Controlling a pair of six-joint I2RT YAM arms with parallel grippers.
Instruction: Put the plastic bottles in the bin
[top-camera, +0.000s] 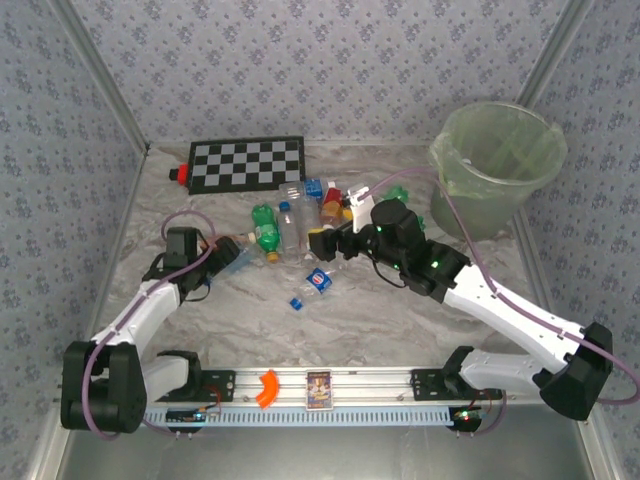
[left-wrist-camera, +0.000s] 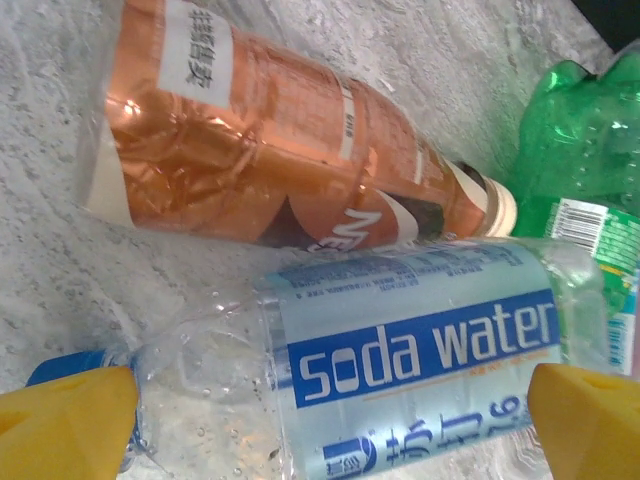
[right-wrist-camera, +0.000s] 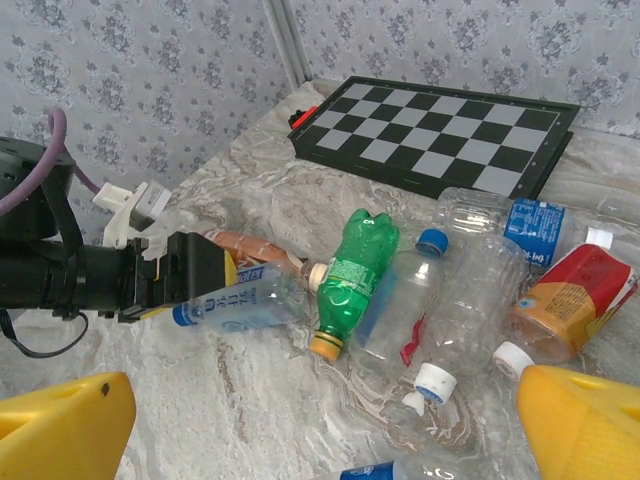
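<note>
The left gripper (left-wrist-camera: 325, 420), jaws wide and unclenched, is straddling the soda water bottle (left-wrist-camera: 400, 350) to grab it, while the right gripper (right-wrist-camera: 320, 430) is hovering open.

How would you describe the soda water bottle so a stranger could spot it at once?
Start at the checkerboard, then come nearer to the bottle heap's left edge. There, beside a copper-brown bottle, lies the soda water bottle, clear with a blue band bearing those words.

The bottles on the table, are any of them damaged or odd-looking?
Yes. They lie on their sides in a loose heap, and several look squashed: the soda water bottle is dented near its neck, the green bottle crumpled. Nothing seems spilled.
</note>
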